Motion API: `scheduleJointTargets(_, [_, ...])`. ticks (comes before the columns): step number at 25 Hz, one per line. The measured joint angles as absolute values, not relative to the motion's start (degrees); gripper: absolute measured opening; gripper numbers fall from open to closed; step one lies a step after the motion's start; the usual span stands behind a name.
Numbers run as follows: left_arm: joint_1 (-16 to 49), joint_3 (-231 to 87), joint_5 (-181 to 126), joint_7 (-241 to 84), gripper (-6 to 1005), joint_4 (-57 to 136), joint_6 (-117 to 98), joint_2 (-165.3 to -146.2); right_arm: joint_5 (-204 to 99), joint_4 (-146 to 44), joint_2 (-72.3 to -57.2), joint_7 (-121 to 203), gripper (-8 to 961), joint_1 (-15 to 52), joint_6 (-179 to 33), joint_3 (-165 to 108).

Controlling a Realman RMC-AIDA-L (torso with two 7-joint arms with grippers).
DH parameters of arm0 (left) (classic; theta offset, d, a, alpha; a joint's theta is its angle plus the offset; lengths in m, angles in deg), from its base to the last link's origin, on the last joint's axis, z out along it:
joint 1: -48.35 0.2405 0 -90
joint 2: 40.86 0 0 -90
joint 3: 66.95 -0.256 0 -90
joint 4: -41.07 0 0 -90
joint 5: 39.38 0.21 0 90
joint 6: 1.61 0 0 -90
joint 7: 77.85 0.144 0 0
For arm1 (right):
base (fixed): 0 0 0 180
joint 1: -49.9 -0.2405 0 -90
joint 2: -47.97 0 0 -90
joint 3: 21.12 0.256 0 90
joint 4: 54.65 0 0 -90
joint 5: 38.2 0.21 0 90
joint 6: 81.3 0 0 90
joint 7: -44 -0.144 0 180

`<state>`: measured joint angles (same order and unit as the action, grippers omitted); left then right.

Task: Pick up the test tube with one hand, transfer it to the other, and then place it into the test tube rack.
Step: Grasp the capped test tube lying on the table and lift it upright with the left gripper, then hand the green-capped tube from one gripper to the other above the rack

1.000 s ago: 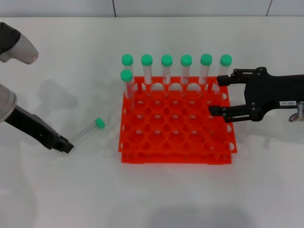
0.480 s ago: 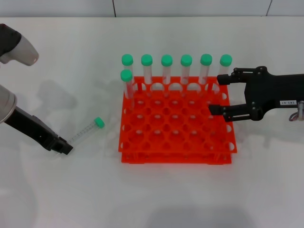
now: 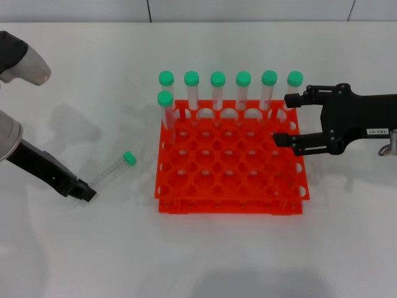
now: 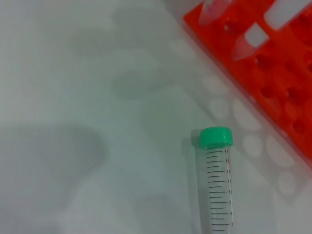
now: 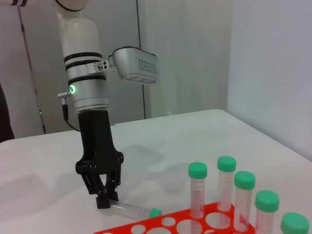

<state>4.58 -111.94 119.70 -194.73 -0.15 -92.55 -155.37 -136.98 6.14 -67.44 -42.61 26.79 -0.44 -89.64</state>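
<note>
A white counter (image 3: pixel 205 254) holds an orange-red test tube rack (image 3: pixel 231 162) near its middle. Seven green-capped tubes (image 3: pixel 218 93) stand upright in the rack: six along the far row and one in the next row at the robot's left. To the left of the rack, apart from it, the test tube (image 3: pixel 111 171) lies flat on the counter, its green cap pointing toward the rack. The left gripper (image 3: pixel 84 192) is lowered to the counter at the tube's tapered tip; the right wrist view shows its fingers close around that end, though whether they are pinching it cannot be told. The right gripper (image 3: pixel 284 120) hangs over the rack's right edge, its fingers spread and holding nothing.
</note>
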Motion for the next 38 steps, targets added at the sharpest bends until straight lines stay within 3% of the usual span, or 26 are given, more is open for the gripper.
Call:
scheduleJointTargets(11, [6.22,-110.62,114.93,-194.43,193,-1.49,-93.70,-153.72,-136.35,6.03,-67.42,-42.38,794,27.11,-0.44,-89.50])
scheduleJointTargets(22, [16.45,-104.85,93.95,-190.18,193,-12.29,-93.25,-151.58,-134.79,5.54,-67.38,-41.61,793,27.91,-0.45,-88.65])
scheduleJointTargets(32, [16.18,-100.13,83.58,-182.94,193,-12.00,-91.32,-153.02,-133.47,5.75,-67.37,-40.72,793,27.94,-0.11,-87.94])
scheduleJointTargets(38, [14.32,-100.77,77.68,-178.47,193,-11.88,-91.49,-155.43,-133.14,6.03,-67.34,-40.16,793,28.11,0.29,-87.60])
